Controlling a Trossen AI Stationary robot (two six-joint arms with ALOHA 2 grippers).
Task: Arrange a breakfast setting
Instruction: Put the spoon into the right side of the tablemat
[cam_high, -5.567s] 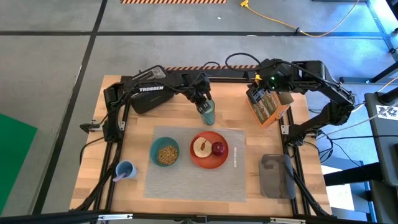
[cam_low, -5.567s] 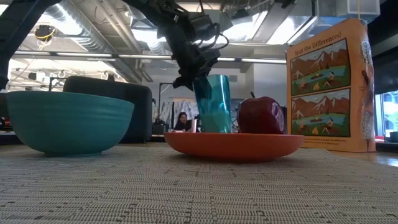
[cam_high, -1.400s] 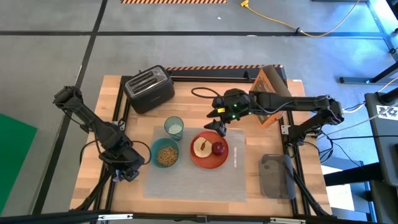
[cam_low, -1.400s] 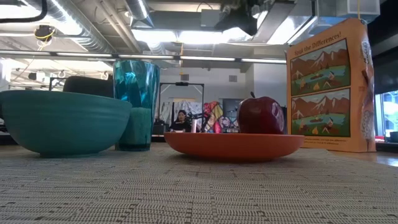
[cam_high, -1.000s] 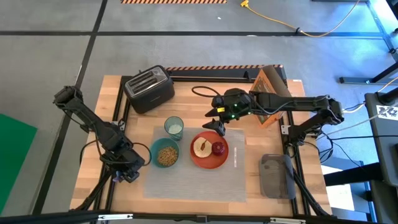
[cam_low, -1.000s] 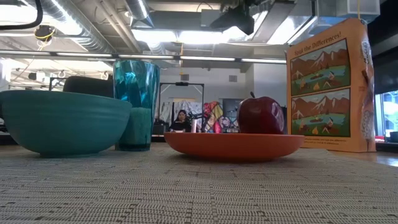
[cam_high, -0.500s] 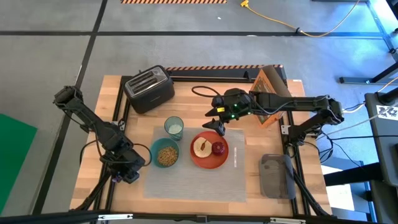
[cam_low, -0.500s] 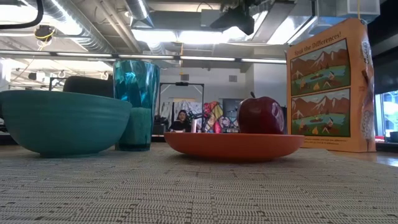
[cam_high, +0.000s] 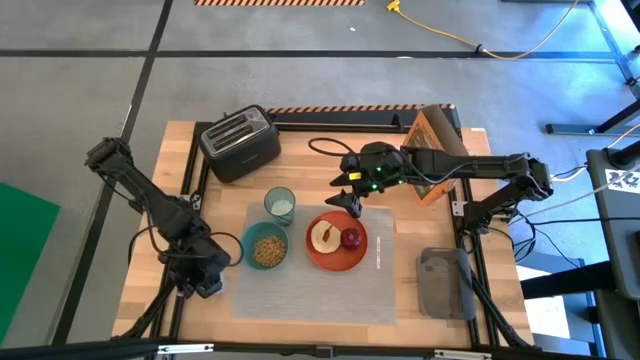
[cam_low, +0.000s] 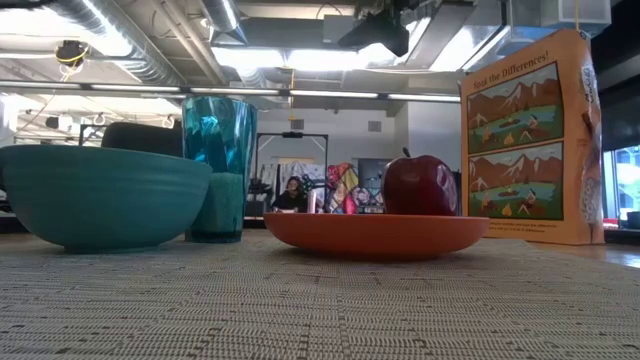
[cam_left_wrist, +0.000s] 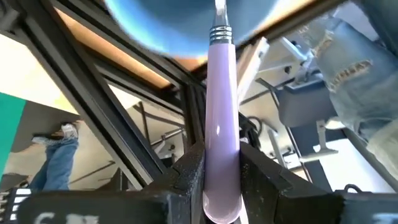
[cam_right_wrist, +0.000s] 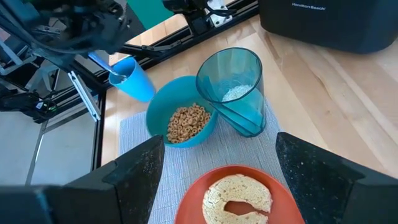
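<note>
The left gripper (cam_left_wrist: 221, 180) has its two fingers closed tight on the pale lilac handle of a utensil (cam_left_wrist: 221, 118), whose metal neck runs up into a small blue cup (cam_right_wrist: 130, 77); in the high view this gripper (cam_high: 200, 275) sits at the table's near left corner, just off the left edge of the grey placemat (cam_high: 300, 295). The right gripper (cam_high: 349, 199) hangs over the far edge of the mat, its fingers spread wide apart and holding nothing, above the orange-red plate (cam_high: 337, 255). On that plate lie a bagel half (cam_high: 323, 236) and a red apple (cam_high: 351, 238). Left of the plate stands the teal bowl (cam_high: 265, 245) with cereal, and the green glass (cam_high: 280, 205) stands just behind it. A slim white strip lies right of the plate.
</note>
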